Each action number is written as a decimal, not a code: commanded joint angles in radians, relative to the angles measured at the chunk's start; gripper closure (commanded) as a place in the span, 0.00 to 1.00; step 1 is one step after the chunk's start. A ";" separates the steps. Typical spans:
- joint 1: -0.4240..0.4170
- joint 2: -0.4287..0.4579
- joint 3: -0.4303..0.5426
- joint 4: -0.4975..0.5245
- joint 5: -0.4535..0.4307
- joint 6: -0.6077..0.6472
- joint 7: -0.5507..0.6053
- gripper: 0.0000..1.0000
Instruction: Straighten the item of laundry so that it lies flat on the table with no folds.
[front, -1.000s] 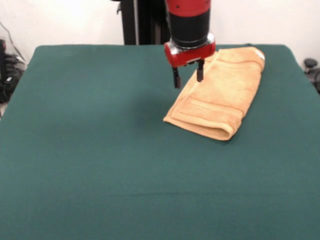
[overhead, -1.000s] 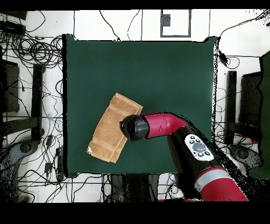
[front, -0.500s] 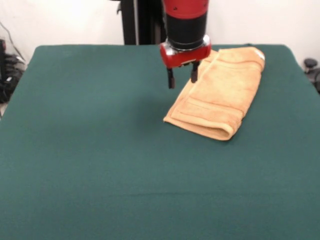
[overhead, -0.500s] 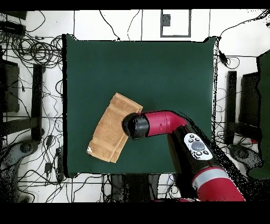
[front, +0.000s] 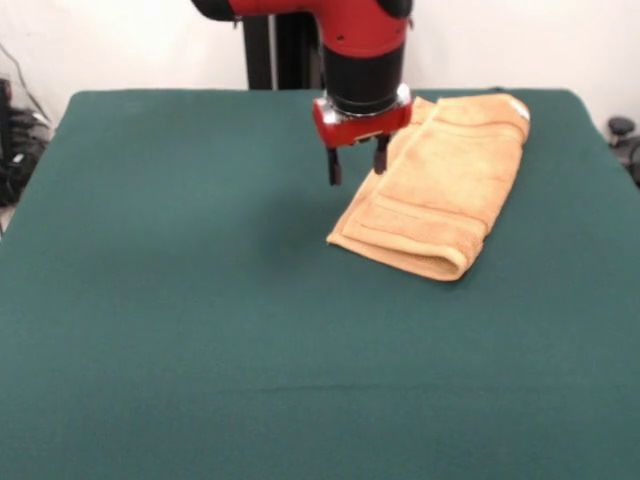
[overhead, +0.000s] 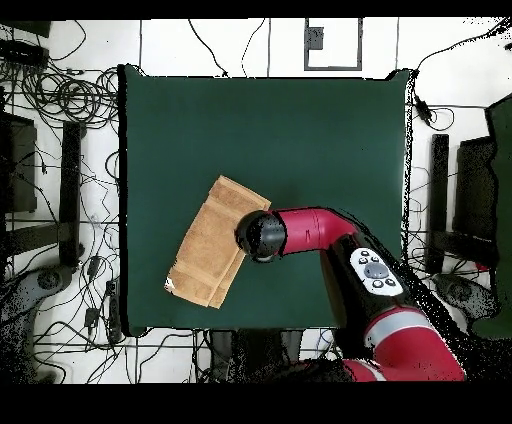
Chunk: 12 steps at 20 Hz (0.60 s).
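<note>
The orange-tan towel (front: 440, 190) lies folded over on the dark green table (front: 200, 300), at the far right in the front view; its rounded fold faces the camera. In the overhead view the towel (overhead: 210, 245) lies slanted at the lower left of the table (overhead: 300, 130). My gripper (front: 356, 169) hangs open and empty just above the towel's left edge, one finger over the cloth, the other over the bare table. In the overhead view the arm's end (overhead: 262, 235) hides the gripper, at the towel's right edge.
Cables and equipment lie on the floor around the table in the overhead view (overhead: 60, 100). The robot's pedestal (front: 275, 45) stands behind the table's far edge. The towel reaches close to the table's far right corner (front: 570, 95).
My gripper has moved left, a little off the towel toward its left edge, and slightly toward the camera. It stays open. The towel has not moved.
</note>
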 joint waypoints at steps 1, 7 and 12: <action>0.020 0.054 0.032 -0.045 -0.029 0.031 0.000 0.00; 0.023 0.069 0.027 -0.054 -0.033 0.029 0.003 0.00; 0.048 0.074 -0.005 -0.079 -0.040 0.096 0.000 0.00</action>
